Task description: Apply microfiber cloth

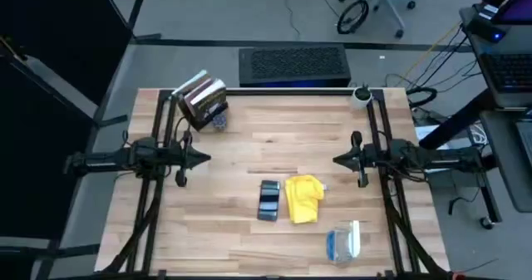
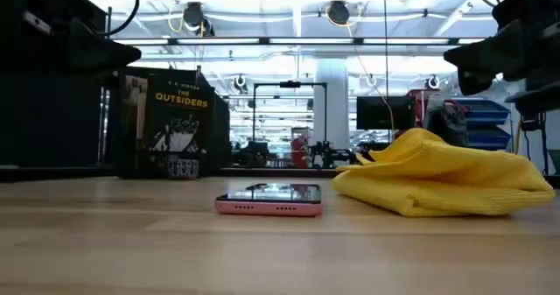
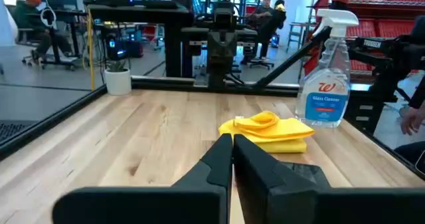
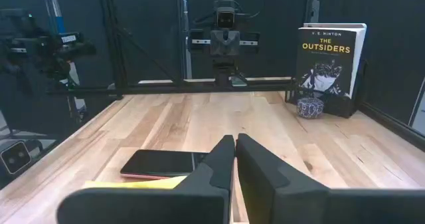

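Hovering empty and closed at the wooden tabletop's [image 1: 249, 147] sides, my left claw [image 1: 205, 156] and right claw [image 1: 337, 159] flank the crumpled yellow microfiber cloth [image 1: 303, 198].

two dark arms, matte black wedge-shaped fingers [image 3: 265, 174].

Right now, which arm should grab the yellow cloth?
Right, probably. The microfiber cloth lies nearer the right gripper than the left gripper, with the smartphone on the cloth's left-arm side.
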`<state>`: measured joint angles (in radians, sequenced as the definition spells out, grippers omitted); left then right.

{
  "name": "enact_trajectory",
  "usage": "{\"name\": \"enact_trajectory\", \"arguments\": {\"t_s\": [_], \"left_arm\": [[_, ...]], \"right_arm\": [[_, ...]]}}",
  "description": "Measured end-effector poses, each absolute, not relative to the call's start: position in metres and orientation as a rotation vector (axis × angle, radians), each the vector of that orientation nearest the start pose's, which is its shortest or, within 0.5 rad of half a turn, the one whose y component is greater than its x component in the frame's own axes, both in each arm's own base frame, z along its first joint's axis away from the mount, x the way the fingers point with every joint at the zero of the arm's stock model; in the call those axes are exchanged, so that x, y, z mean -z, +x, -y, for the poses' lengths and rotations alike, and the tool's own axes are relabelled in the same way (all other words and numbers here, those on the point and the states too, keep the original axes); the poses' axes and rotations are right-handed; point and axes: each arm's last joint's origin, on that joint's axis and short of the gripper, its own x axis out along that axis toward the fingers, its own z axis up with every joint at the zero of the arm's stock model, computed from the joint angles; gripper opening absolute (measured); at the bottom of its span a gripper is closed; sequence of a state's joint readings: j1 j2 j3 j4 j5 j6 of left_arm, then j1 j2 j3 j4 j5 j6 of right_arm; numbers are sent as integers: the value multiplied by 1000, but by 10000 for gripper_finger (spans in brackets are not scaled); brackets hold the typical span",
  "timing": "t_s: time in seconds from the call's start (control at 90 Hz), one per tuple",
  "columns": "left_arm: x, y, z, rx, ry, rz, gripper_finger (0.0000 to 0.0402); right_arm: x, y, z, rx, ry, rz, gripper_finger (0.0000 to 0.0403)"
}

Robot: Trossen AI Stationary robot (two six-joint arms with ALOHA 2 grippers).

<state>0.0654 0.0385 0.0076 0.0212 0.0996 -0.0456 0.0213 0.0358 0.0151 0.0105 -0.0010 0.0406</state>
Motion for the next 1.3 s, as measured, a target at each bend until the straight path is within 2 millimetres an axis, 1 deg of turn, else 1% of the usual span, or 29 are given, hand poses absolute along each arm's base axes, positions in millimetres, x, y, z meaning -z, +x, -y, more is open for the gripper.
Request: {"name": "enact_trajectory", "arguments": {"t_s": [1.133, 1.211, 1.3], "left_arm": [[-165, 99, -4, 34, -46, -10, 0], [-165, 99, -5, -4, -57, -10, 0], [-164, 99, -7, -83, -155, -18, 0]], "right_arm": [[-167, 99, -2, -22, 41, -11, 4], [-167, 99, -2, -23, 41, -11, 4], [-167, 99, -2, -22, 41, -11, 4]]}}
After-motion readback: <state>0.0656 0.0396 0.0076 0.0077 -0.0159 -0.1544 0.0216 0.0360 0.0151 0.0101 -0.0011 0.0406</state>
